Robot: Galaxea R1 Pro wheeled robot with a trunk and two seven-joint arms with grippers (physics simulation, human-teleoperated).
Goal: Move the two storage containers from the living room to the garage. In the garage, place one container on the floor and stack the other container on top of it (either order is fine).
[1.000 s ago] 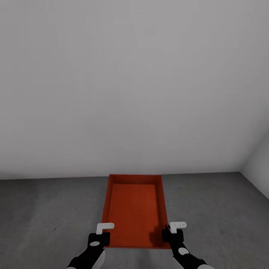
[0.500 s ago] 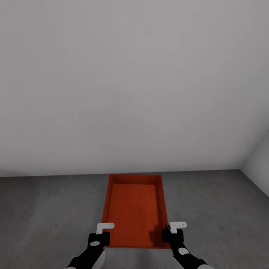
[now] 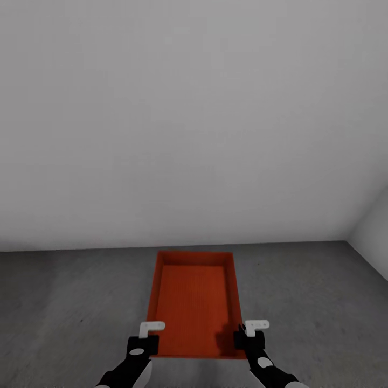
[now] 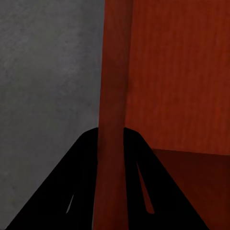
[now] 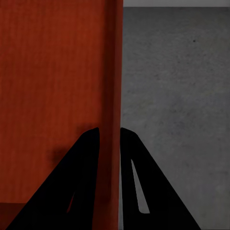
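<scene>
I carry one storage container over the garage floor, near the white wall. Left gripper and right gripper each clamp a side wall. I should lower both arms evenly, keeping it level.

Looks like a garage or bare utility rm, simulator-rendered. Floor is rough dark grey concrete w/ faint specks and stains, same surface in both wrist views. Back wall is plain white, no trim or fittings, meeting a second white wall at a corner on the right. Only object on hand is an orange-red open-topped storage bin w/ finely ribbed base, i.e. storage-type stuff, not living-space furnishings.
</scene>
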